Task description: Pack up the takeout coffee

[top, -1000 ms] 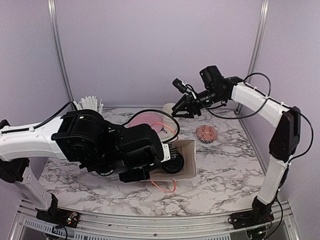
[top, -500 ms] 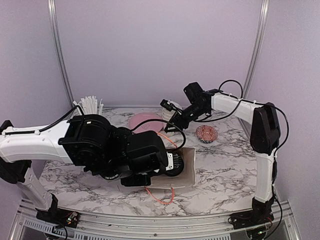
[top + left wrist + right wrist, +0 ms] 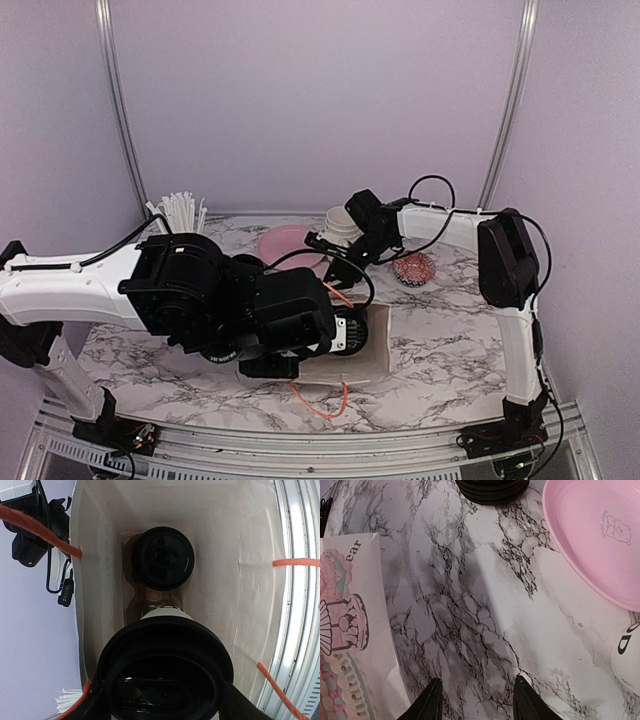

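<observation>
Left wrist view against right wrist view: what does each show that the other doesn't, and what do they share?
Only the left wrist view: the inside of the paper bag, with one lidded coffee cup deep in it and a second lidded cup between the left fingers close to the camera, plus the orange handles. Only the right wrist view: the pink plate, a stack of black lids and the marble table. Both: the paper bag, its inside in one and what appears to be its printed outer side in the other.

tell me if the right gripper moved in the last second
Yes: the right gripper has moved left and toward the near edge, from beside the stacked cups to beside the pink plate.
</observation>
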